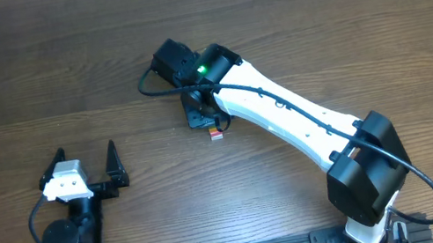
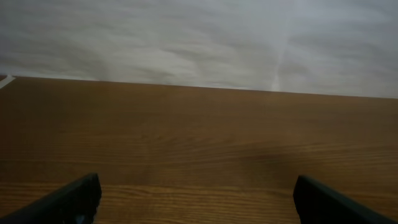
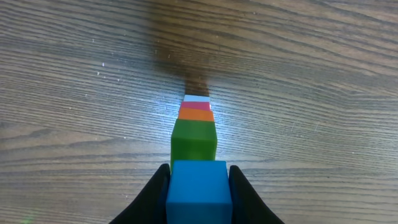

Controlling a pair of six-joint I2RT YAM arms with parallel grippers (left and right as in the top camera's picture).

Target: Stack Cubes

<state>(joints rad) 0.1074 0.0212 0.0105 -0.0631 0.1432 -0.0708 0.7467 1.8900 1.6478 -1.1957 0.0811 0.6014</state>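
On the table (image 1: 3, 78), the cube stack (image 3: 194, 140) and the right arm (image 1: 287, 113) over it block passage.

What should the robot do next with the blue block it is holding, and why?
Probably lower the blue cube a touch, then open the right gripper. Its fingers are shut on that cube, which is lined up over the green cube at the top of the stack. Whether blue already rests on green I cannot tell, so easing down first seems safer.

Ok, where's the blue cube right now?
In the right wrist view, the blue cube sits in the right end effector, directly above the green cube.
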